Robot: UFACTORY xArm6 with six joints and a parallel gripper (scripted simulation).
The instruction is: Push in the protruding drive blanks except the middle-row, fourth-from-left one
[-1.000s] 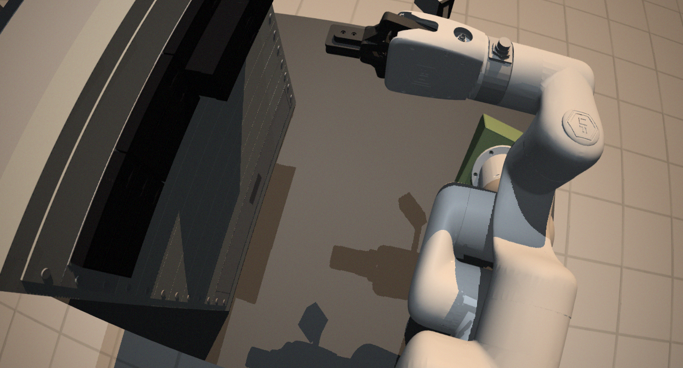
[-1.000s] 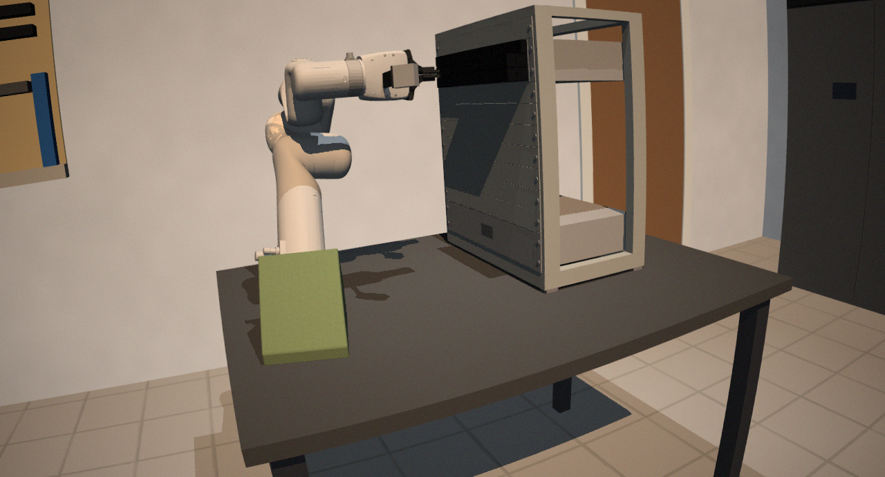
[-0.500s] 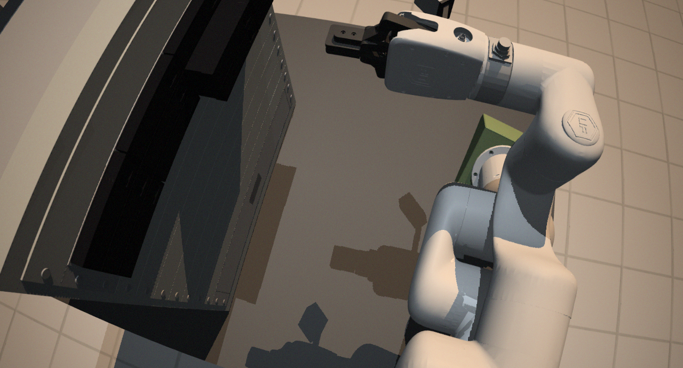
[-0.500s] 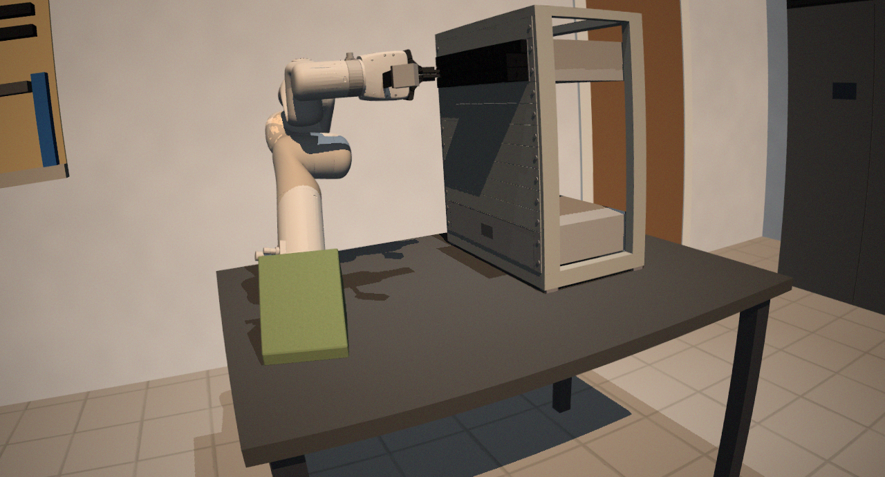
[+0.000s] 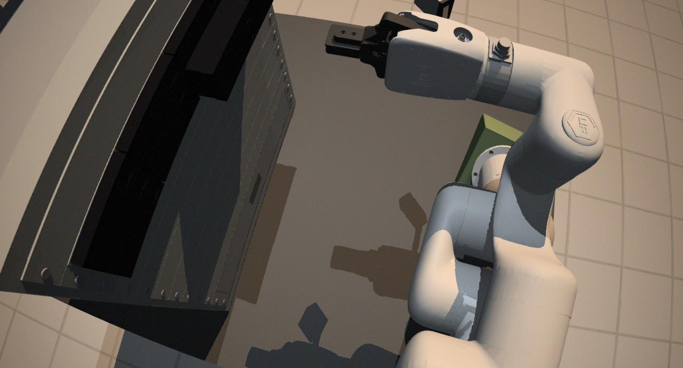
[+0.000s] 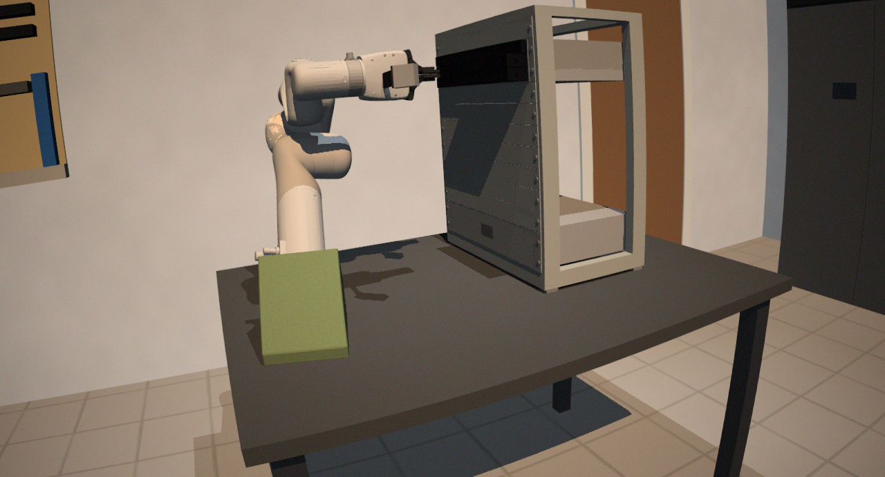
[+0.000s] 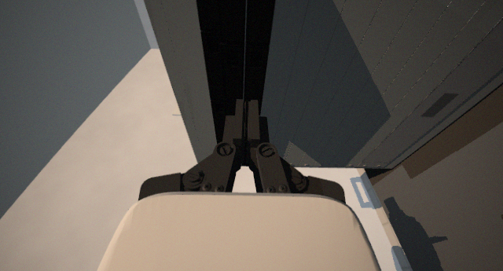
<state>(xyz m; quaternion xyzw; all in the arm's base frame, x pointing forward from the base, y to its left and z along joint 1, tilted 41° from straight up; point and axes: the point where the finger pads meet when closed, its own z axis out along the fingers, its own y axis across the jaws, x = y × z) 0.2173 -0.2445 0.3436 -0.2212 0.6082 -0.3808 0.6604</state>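
Observation:
The grey rack (image 5: 200,198) (image 6: 547,164) (image 7: 334,67) stands on the dark table (image 6: 495,350) (image 5: 358,151). The black storage chassis (image 5: 143,175) (image 6: 482,62) (image 7: 228,47) fills the rack's top slot. Its blanks are too dark to tell apart, but one black block (image 5: 217,55) juts out from the front. My gripper (image 5: 328,42) (image 6: 433,73) (image 7: 246,113) is shut and empty. It is level with the chassis and points at the end of the chassis front farthest from the wall. I cannot tell whether the fingertips touch it.
A green block (image 6: 303,304) (image 5: 491,132) lies by the arm's base at the table's left end. Grey blank panels cover the rack front below the chassis. A beige unit (image 6: 588,227) sits low in the rack.

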